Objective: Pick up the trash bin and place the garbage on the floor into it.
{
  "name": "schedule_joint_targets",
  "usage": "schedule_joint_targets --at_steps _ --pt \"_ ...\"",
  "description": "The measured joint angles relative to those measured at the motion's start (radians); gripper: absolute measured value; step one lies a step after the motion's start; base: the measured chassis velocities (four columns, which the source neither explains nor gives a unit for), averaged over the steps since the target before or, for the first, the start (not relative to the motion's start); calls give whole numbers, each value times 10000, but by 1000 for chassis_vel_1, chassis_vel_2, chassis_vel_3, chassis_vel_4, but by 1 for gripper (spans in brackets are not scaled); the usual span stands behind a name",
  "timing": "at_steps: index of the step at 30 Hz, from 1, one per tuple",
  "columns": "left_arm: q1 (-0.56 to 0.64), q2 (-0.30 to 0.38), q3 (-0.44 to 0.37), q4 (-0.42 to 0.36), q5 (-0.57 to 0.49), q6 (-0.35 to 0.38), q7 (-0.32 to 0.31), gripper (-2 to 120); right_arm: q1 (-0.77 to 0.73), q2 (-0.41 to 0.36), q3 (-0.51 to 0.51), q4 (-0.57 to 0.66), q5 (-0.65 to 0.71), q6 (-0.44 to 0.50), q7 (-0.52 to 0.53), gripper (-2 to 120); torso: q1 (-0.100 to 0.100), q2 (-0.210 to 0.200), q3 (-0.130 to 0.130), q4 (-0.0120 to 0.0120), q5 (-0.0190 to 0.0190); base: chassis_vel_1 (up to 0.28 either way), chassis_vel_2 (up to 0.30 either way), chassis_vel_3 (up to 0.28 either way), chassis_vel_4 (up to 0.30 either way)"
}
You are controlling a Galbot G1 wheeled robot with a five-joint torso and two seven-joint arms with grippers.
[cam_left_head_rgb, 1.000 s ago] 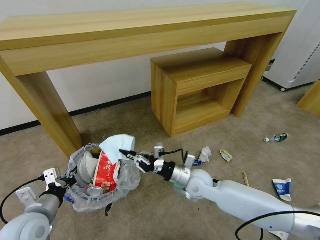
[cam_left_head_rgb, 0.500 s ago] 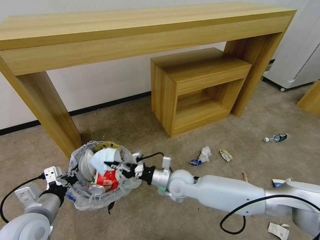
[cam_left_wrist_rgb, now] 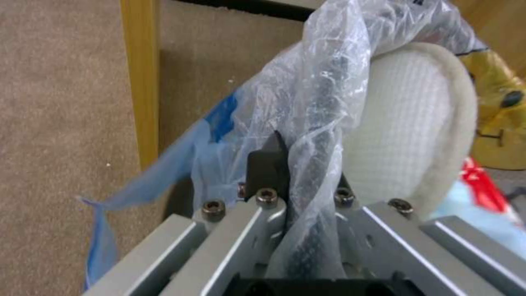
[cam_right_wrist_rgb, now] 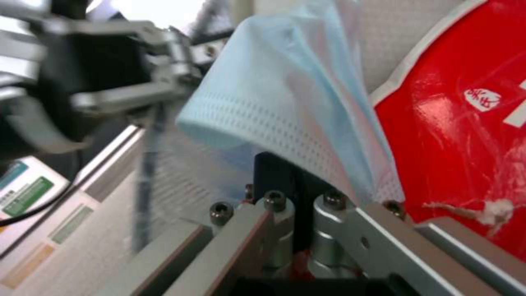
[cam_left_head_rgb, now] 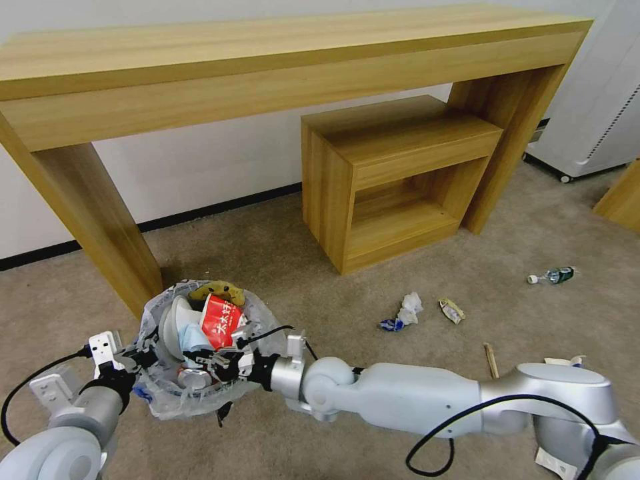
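Delivery step: left gripper [cam_left_wrist_rgb: 298,193] clamps the rim of the bin [cam_left_head_rgb: 157,393], while right gripper [cam_left_head_rgb: 212,363], inside it, pinches a blue mask [cam_right_wrist_rgb: 285,111] and must release next.

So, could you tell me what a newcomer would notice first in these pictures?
Probably the overfull trash bin beside the wooden table's leg, with a red wrapper and a white slipper poking out. The right tool reaches into it, shut on a pale blue mask, while the left tool clamps the bin's bagged rim. Litter dots the floor further right.
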Motion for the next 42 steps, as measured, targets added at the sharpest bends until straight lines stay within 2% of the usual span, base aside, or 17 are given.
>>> schedule_joint_targets --at_steps 5,10,12,15,17,19,20,23,24,27,30,31,32,34,36,37,42 --pt "38 -22 51 -12 43 -3 65 1 0 285 15 -322 -84 12 245 0 0 0 0 -1 0 0 0 0 0" --pt "-32 16 53 116 32 -5 82 1 127 75 94 97 -84 119 180 0 0 0 0 -1 0 0 0 0 0" --pt "-61 29 61 174 27 -7 89 1 172 -44 122 343 -34 86 187 6 0 0 0 -2 -1 0 0 0 0" --pt "-125 50 93 359 47 -6 88 1 288 -395 163 1144 110 8 343 21 0 0 0 -1 -1 0 0 0 0" --pt "-144 54 104 383 50 -6 88 1 337 -530 172 1378 130 -17 354 24 0 0 0 1 0 0 0 0 0" --pt "-201 77 111 430 32 -3 88 1 419 -795 186 1792 168 -48 403 34 0 0 0 -2 0 0 0 0 0" --pt "-201 77 111 430 32 -3 88 1 419 -795 186 1792 168 -48 403 34 0 0 0 -2 0 0 0 0 0" --pt "-233 141 91 468 -15 17 68 1 461 -1095 259 2076 164 -53 408 48 1 0 0 -2 0 0 0 0 0" --pt "-233 141 91 468 -15 17 68 1 461 -1095 259 2076 164 -53 408 48 1 0 0 -2 0 0 0 0 0" --pt "-246 191 49 592 -35 20 58 1 415 -1363 406 2333 146 -78 459 64 0 0 0 0 0 0 0 0 0" --pt "-247 204 44 599 -47 20 56 1 387 -1446 430 2393 108 -82 470 69 0 0 0 0 0 0 0 0 0" --pt "-252 218 42 603 -66 20 56 1 338 -1548 503 2443 61 -83 476 78 0 0 0 -1 1 0 0 0 0" --pt "-252 218 42 603 -66 20 56 1 338 -1548 503 2443 61 -83 476 78 0 0 0 -1 1 0 0 0 0" --pt "-255 231 41 621 -78 20 56 1 254 -1620 667 2519 46 -83 498 88 0 0 0 -1 2 0 0 0 0" --pt "-257 238 41 644 -78 20 55 1 201 -1667 774 2576 40 -79 498 91 0 0 0 -1 1 0 0 0 0" --pt "-260 255 40 678 -77 20 54 1 120 -1749 914 2671 36 -70 498 96 0 0 0 1 1 0 0 0 0" --pt "-282 262 54 735 -65 20 53 1 -63 -1973 1149 2842 48 -135 507 100 0 0 0 -2 1 0 0 0 0"
